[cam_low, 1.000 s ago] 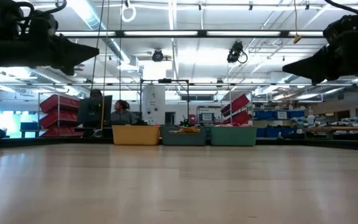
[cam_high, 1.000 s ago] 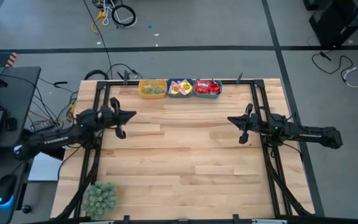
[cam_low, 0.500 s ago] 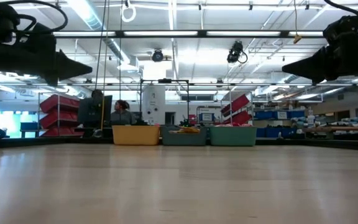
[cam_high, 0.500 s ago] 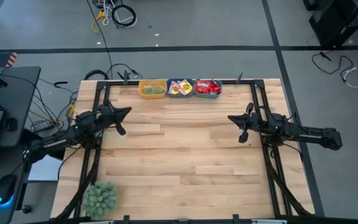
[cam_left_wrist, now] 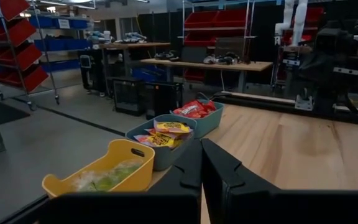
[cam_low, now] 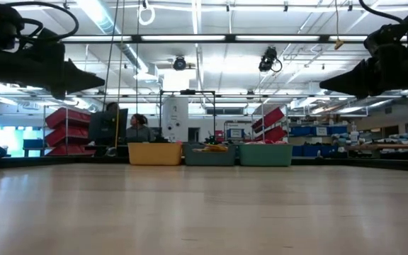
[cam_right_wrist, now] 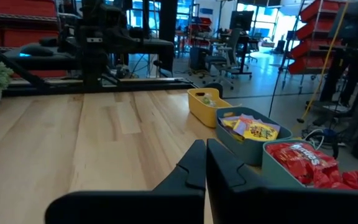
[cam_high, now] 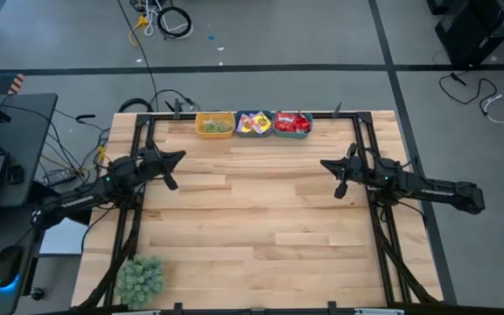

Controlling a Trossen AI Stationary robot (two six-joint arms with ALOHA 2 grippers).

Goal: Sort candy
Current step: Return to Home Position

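The candy lies in three bins at the table's far edge: pale green pieces in a yellow bin (cam_high: 214, 125), yellow packets in a teal bin (cam_high: 254, 123), red packets in another teal bin (cam_high: 292, 123). In the left wrist view the same three show as yellow bin (cam_left_wrist: 104, 176), yellow packets (cam_left_wrist: 165, 130) and red packets (cam_left_wrist: 193, 109). My left gripper (cam_high: 178, 157) hangs shut above the table's left side, holding nothing. My right gripper (cam_high: 325, 165) hangs shut above the right side, also holding nothing. Both point level toward the table's middle.
A green fuzzy plant ball (cam_high: 140, 278) sits at the near left corner. Black frame rails (cam_high: 143, 131) run along the table's left, right and far edges. The wooden tabletop (cam_high: 261, 219) between the arms is bare. A person (cam_low: 139, 129) sits in the room beyond the table.
My left arm has drawn back toward the table's left edge and sunk a little, its gripper tipping and swinging toward the far edge. It stays shut. The right arm has kept still.
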